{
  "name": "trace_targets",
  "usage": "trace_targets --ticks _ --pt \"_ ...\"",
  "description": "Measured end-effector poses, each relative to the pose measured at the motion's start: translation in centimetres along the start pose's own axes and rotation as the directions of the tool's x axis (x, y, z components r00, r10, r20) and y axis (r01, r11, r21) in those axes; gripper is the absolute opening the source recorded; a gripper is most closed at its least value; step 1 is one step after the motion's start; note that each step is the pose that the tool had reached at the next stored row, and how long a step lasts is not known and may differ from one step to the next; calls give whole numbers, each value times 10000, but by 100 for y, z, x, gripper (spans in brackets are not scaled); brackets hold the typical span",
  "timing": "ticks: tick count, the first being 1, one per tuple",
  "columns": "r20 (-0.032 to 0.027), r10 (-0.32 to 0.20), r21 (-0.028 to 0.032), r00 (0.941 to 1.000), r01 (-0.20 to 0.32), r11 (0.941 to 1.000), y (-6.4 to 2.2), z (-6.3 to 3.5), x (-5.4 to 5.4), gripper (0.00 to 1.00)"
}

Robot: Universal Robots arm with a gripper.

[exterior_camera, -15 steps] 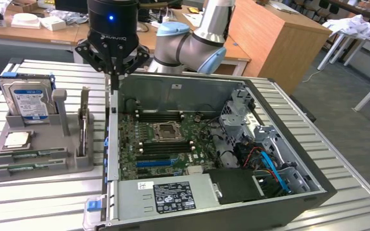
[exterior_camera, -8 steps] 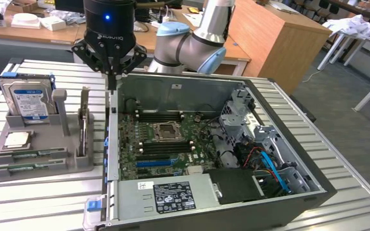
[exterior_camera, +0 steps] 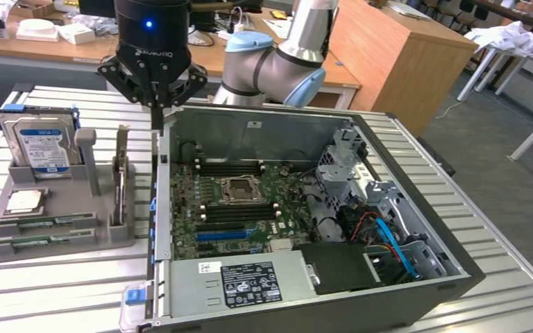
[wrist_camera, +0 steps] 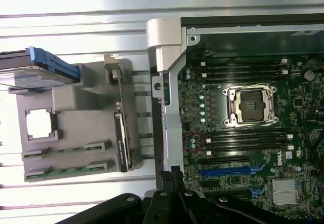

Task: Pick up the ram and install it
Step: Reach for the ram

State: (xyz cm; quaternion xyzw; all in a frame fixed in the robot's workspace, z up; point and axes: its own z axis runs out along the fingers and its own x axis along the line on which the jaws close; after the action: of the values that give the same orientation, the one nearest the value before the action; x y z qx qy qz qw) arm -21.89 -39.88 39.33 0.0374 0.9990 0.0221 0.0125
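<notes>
Closed empty tool above case wall, thin green ram standing on edge in grey holder

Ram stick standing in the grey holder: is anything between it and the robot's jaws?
An upright card. The thin green ram stick stands on edge in the grey plastic holder, top bare. The black gripper, jaws shut, hangs beside it over the edge of the open metal computer case, the upright card between.
</notes>
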Motion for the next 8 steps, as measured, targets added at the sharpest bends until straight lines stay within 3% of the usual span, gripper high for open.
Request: trace_targets --ticks 8 --pt "1 0 0 10000 0 10000 -5 -1 60 10"
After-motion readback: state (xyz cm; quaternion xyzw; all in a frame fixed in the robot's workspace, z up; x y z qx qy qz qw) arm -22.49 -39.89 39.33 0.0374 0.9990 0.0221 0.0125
